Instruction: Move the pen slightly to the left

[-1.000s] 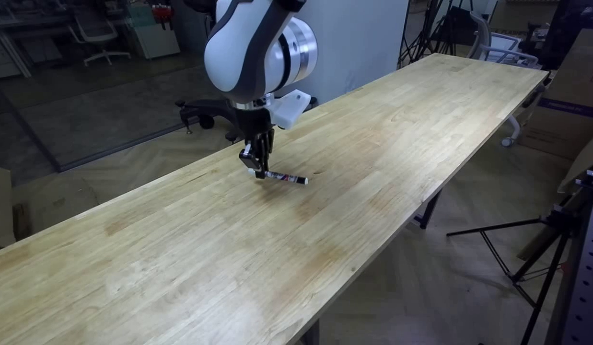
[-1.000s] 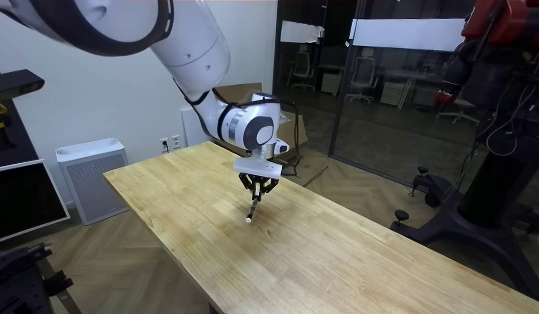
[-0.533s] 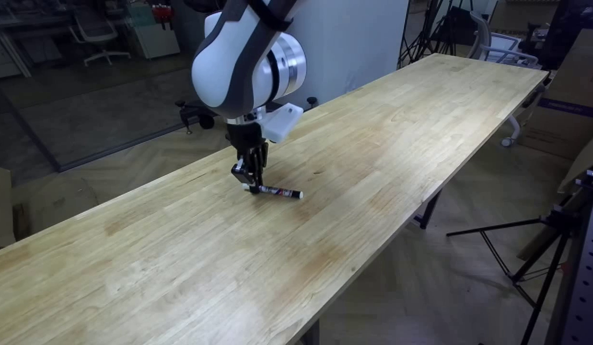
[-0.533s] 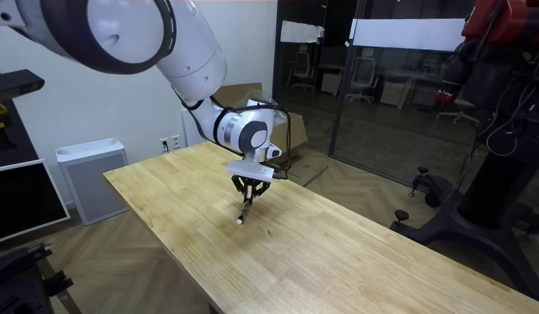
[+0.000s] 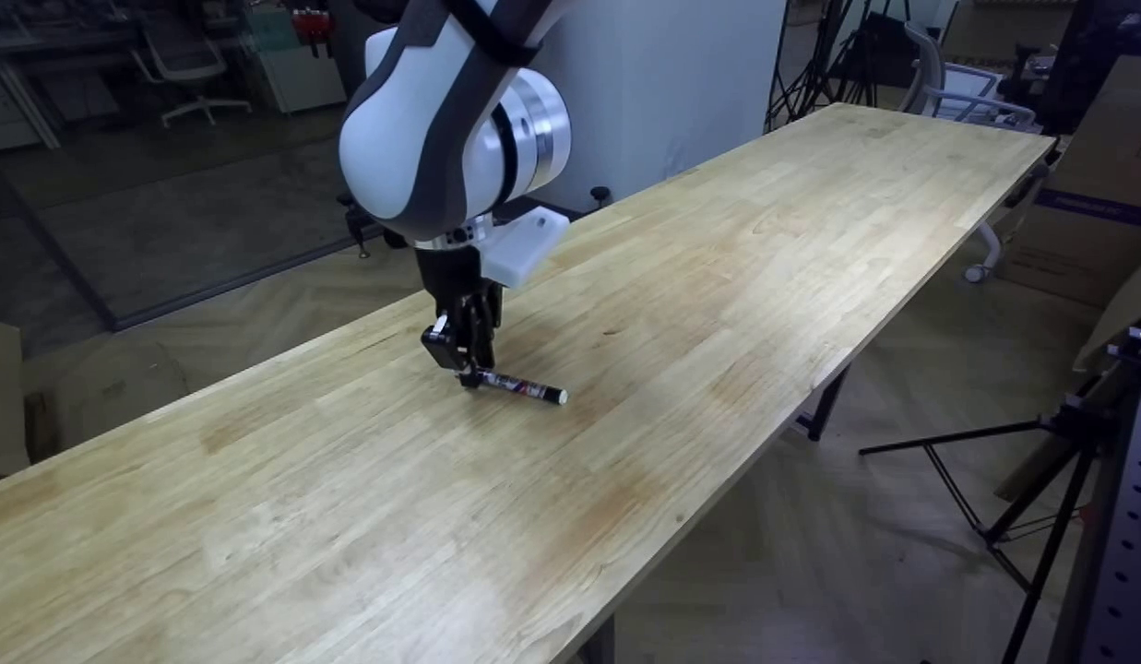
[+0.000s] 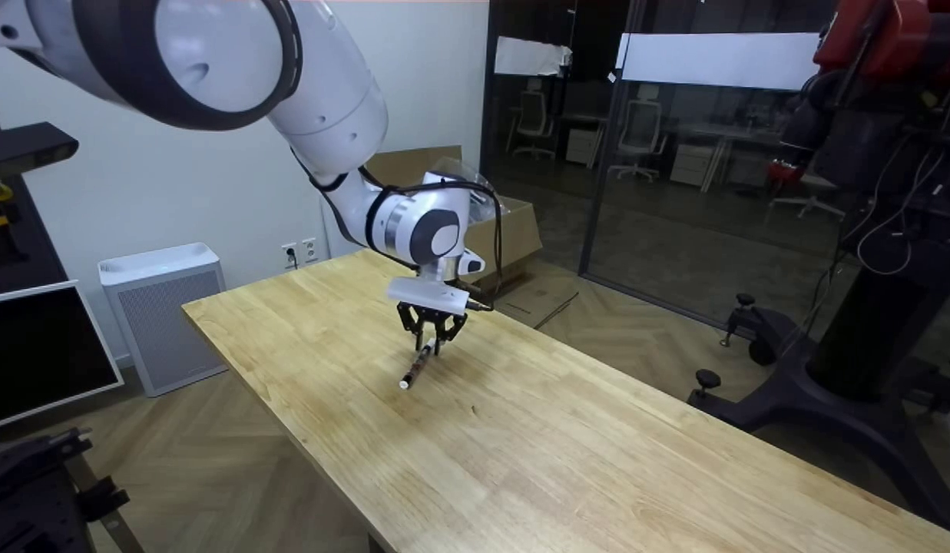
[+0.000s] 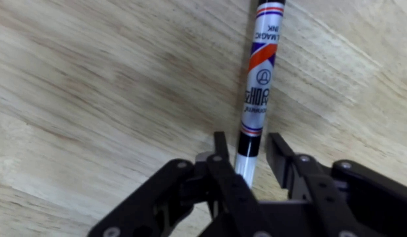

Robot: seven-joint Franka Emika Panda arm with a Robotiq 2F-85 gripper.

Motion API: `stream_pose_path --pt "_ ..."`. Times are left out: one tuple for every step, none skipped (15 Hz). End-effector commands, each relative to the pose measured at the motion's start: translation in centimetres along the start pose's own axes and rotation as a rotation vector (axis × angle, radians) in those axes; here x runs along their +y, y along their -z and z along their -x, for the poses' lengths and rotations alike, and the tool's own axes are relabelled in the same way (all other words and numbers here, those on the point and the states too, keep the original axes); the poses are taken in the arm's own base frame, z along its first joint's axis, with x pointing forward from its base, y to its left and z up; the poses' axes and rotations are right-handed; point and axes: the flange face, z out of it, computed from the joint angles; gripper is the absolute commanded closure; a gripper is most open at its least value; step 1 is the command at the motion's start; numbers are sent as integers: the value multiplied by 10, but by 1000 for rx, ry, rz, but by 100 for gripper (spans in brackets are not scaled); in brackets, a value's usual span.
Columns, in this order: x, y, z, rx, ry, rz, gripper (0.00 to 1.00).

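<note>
The pen [image 7: 258, 82] is a thin marker with a white, orange and purple label and black bands. It lies on the wooden table [image 5: 367, 489]. It shows in both exterior views, as a thin stick with a dark end section and a whitish tip [image 5: 524, 387] [image 6: 417, 370]. My gripper [image 7: 246, 135] is open around the pen's black band and white end. A gap shows on each side of the pen between the two fingers. In both exterior views the gripper [image 5: 478, 373] [image 6: 428, 346] is low over the tabletop at the pen's rear end, part of which the finger hides.
The long table's far edge runs close behind the gripper in an exterior view. A cardboard box [image 6: 513, 230] stands on the floor beyond the table. A white air purifier [image 6: 167, 315] stands beside the table's end. A tripod [image 5: 1022, 498] stands off the table's other side.
The gripper and the pen have moved left in both exterior views and down to the tabletop. The fingers, shut on the pen before, are now spread apart around it.
</note>
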Motion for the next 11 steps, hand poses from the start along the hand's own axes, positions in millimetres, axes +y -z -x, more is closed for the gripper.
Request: stream_pose_path --pt "-2 12 -7 -2 -48 14 30" --pt "-3 16 -7 2 -52 22 24" --pt "-6 20 -7 5 -58 27 16" --pt "-8 25 -8 5 -66 33 11" --pt "-12 30 -9 6 -70 38 3" --pt "-16 35 -10 6 -75 40 1" --pt "-19 40 -11 6 -77 44 0" --pt "-24 46 -11 6 -72 39 0" --pt "-28 50 -12 8 -66 42 0" --pt "-31 54 -12 13 -64 41 0" --pt "-34 58 -13 17 -70 40 0"
